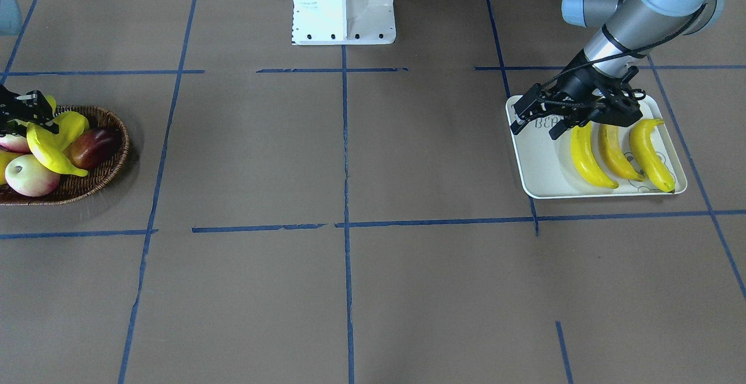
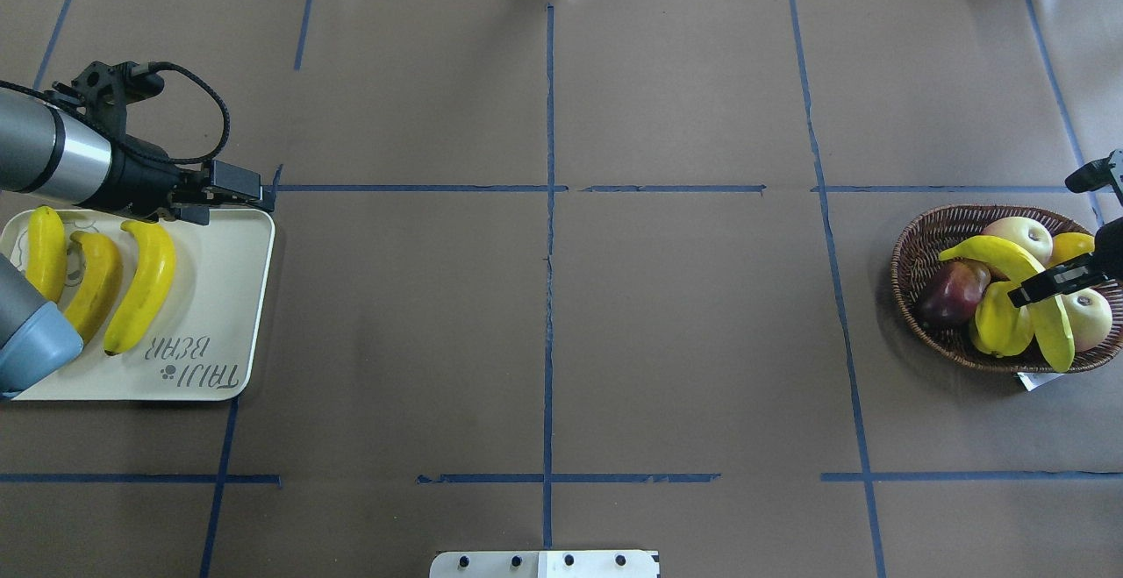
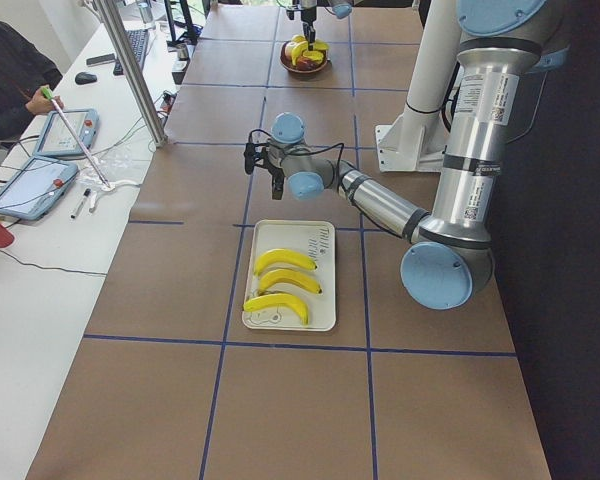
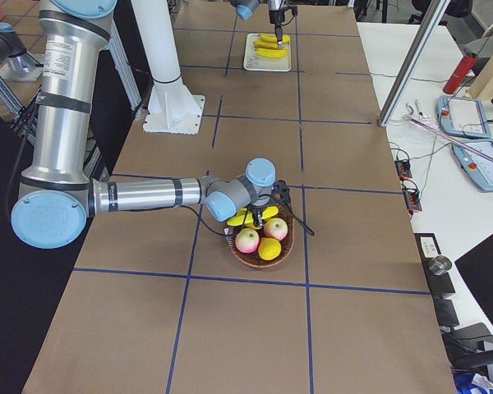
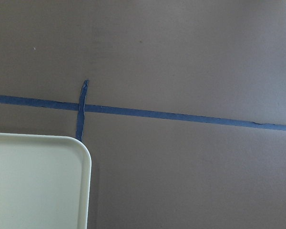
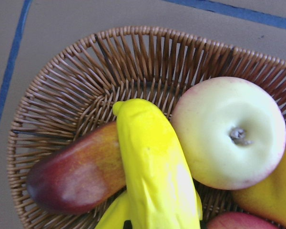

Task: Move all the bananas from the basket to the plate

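Observation:
Three bananas (image 2: 92, 275) lie side by side on the cream plate (image 2: 219, 297), also in the front view (image 1: 618, 154). My left gripper (image 1: 533, 127) is open and empty, above the plate's lettered end (image 1: 539, 162); the left wrist view shows only the plate's corner (image 5: 38, 181). A fourth banana (image 2: 991, 253) lies on top of the fruit in the wicker basket (image 2: 912, 271). My right gripper (image 2: 1022, 296) is down at this banana's middle. It is shut on it. The right wrist view shows the banana (image 6: 152, 171) close up.
The basket also holds a red-and-yellow mango (image 2: 952, 293), two pale apples (image 2: 1018, 236), and an oval yellow-green fruit (image 2: 1000, 324). The robot's white base (image 1: 344, 5) stands at the table's robot side. An operator's side table with tablets (image 3: 60, 150) runs along the far edge.

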